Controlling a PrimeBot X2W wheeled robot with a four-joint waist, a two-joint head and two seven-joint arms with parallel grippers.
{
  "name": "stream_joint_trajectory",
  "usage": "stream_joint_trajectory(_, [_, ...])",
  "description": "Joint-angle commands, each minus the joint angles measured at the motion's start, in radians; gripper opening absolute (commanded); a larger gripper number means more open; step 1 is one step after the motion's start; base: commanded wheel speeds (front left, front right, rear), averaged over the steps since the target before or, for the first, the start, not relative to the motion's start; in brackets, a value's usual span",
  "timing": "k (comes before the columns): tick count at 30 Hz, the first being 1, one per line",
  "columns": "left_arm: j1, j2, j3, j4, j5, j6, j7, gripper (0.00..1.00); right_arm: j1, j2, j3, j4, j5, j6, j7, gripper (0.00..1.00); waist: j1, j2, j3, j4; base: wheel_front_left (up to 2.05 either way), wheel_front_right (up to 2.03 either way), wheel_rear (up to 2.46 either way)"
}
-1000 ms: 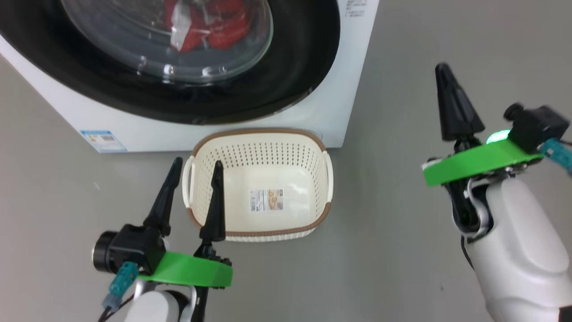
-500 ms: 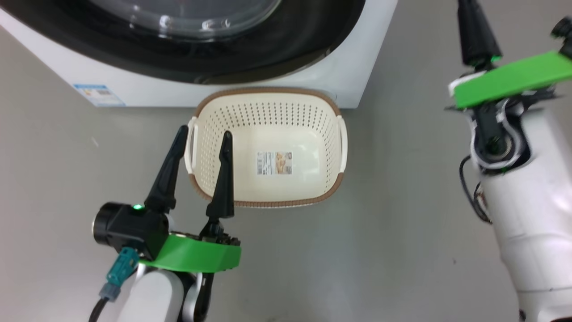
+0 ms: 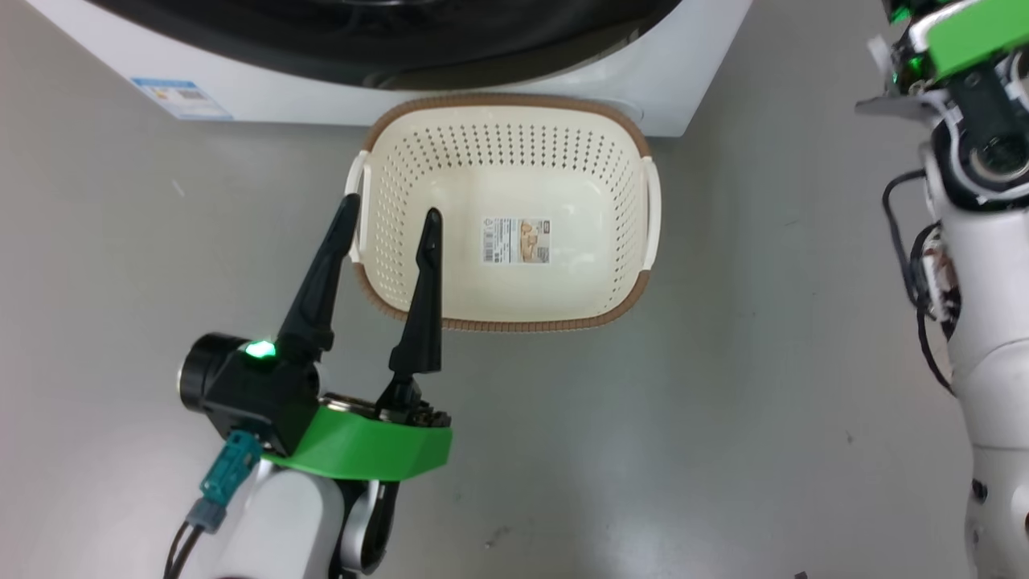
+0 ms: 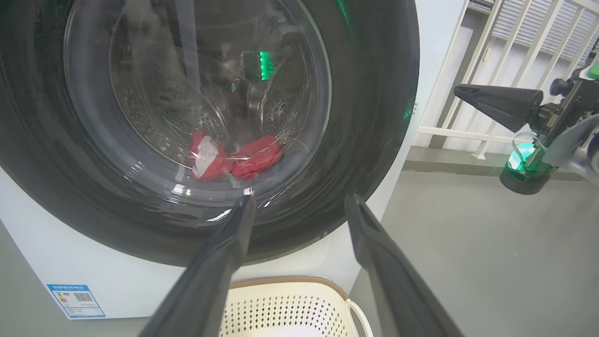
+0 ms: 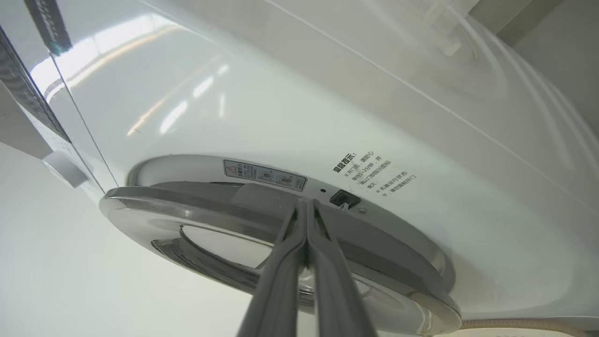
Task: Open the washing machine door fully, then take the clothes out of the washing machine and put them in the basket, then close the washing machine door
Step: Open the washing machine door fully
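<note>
The washing machine (image 3: pixel 265 92) bears a blue label (image 3: pixel 181 92), its print illegible.

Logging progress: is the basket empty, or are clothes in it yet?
Empty. In the head view the basket holds nothing but a sticker; the left wrist view shows the red clothes inside the washing machine.

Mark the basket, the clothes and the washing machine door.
basket (image 3: pixel 498 149): head view, on its perforated far inner wall.
clothes (image 4: pixel 257 157): left wrist view, on the red garment seen through the glass.
washing machine door (image 4: pixel 374 117): left wrist view, on the glossy black rim, toward that view's right.
</note>
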Motion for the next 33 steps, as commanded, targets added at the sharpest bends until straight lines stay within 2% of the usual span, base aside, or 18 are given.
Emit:
stream_joint_trajectory(1, [-0.018, 0.015, 0.02, -0.033, 0.003, 0.002, -0.008, 1.0, -0.031, 0.007, 0.003, -0.019, 0.034, 0.001, 0.035, 0.0, 0.0, 0.0, 0.021, 0.011, 0.0, 0.0, 0.0])
stream_joint_trajectory(7, [-0.032, 0.015, 0.004, -0.04, -0.005, 0.007, -0.008, 1.0, -0.092, -0.001, -0.011, 0.018, 0.109, 0.001, 0.127, 0.0, 0.0, 0.0, 0.051, 0.016, 0.0, 0.0, 0.0])
stream_joint_trajectory(18, [-0.057, 0.015, -0.016, -0.039, -0.012, 0.008, -0.008, 1.0, -0.18, -0.013, -0.003, 0.079, 0.161, 0.001, 0.243, 0.0, 0.0, 0.0, 0.091, 0.041, 0.0, 0.0, 0.0])
stream_joint_trajectory(33, [-0.076, 0.015, -0.027, -0.036, -0.008, 0.006, -0.008, 1.0, -0.28, -0.018, -0.018, 0.155, 0.222, 0.001, 0.336, 0.0, 0.0, 0.0, 0.134, 0.071, 0.0, 0.0, 0.0])
